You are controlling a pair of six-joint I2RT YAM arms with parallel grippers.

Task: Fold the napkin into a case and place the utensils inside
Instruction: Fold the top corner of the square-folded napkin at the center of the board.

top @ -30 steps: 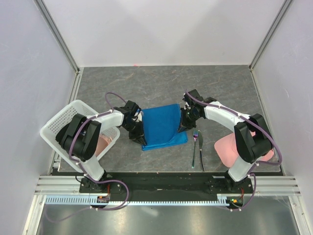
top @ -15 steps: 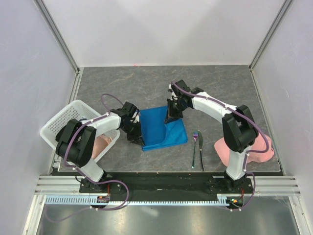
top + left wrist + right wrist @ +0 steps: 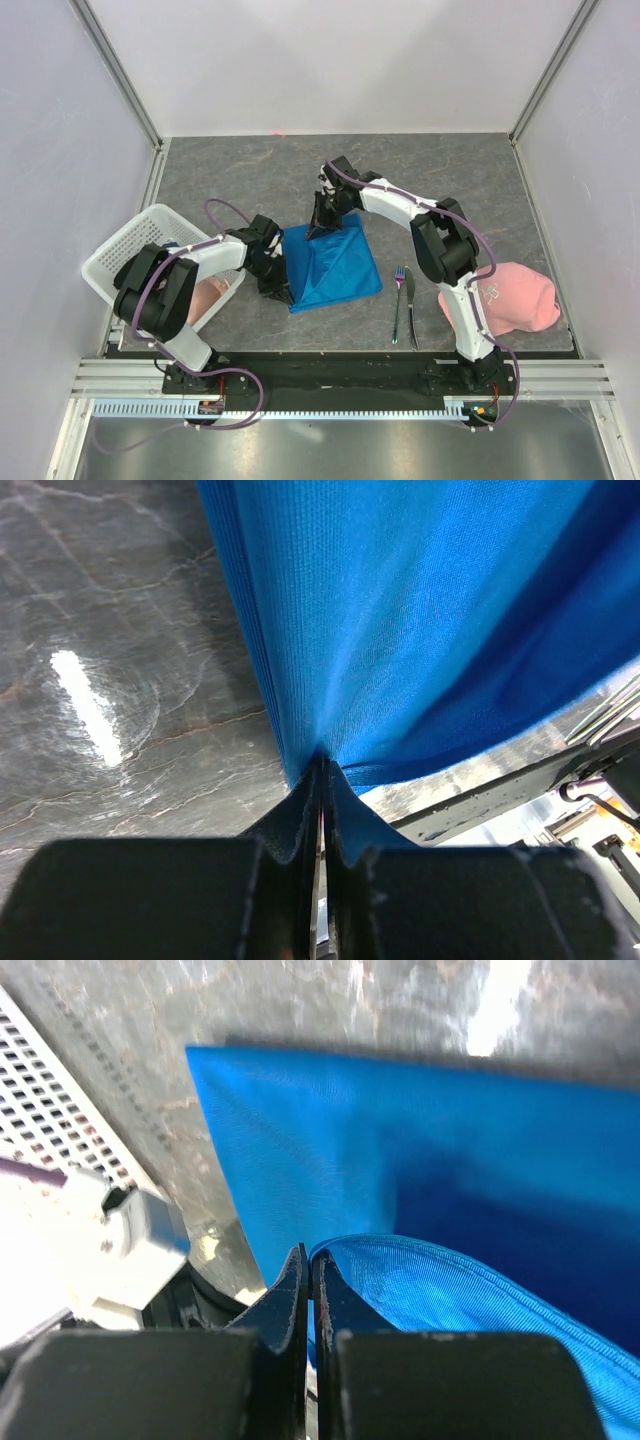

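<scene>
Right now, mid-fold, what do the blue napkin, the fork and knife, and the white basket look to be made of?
The napkin looks like thin woven fabric with a slight sheen; a fine ribbed weave shows up close and it drapes in soft folds. The fork and knife are likely polished metal, slim and glossy with a purplish tint. The basket is probably moulded plastic, white, with walls that are a grid of small holes.

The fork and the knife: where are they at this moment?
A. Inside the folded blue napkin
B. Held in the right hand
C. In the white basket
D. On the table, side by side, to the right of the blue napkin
D: the fork and the knife lie side by side on the bare table, to the right of the napkin and apart from it.
</scene>
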